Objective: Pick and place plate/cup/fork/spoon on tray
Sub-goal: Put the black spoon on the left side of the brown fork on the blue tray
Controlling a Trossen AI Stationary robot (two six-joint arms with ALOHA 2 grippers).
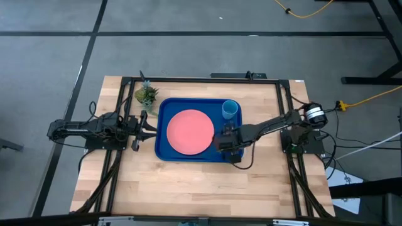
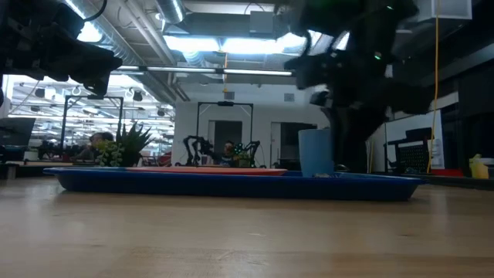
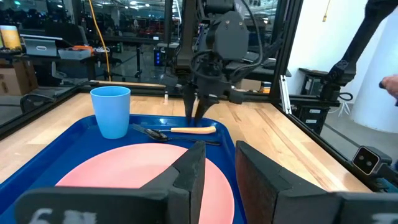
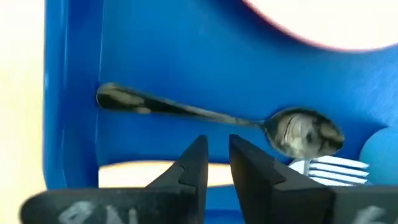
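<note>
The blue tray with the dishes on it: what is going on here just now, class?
The tray already carries the plate, the cup, the spoon and the fork. The right gripper hangs directly above the cutlery at the tray's right side, holding nothing, fingers only narrowly apart. The left gripper waits empty by the tray's left edge, beside a small plant.

the blue tray (image 2: 231, 184) lies flat on the wooden desk (image 2: 247, 239), seen from its side. the pink plate (image 2: 231, 171) shows only as a thin line over the tray rim. the light-blue cup (image 2: 315, 152) stands upright in the tray. a dark arm (image 2: 363, 69) hangs over the cup side, another arm (image 2: 54, 46) is high on the opposite side. a small green plant (image 2: 123, 147) stands behind the tray.
</note>
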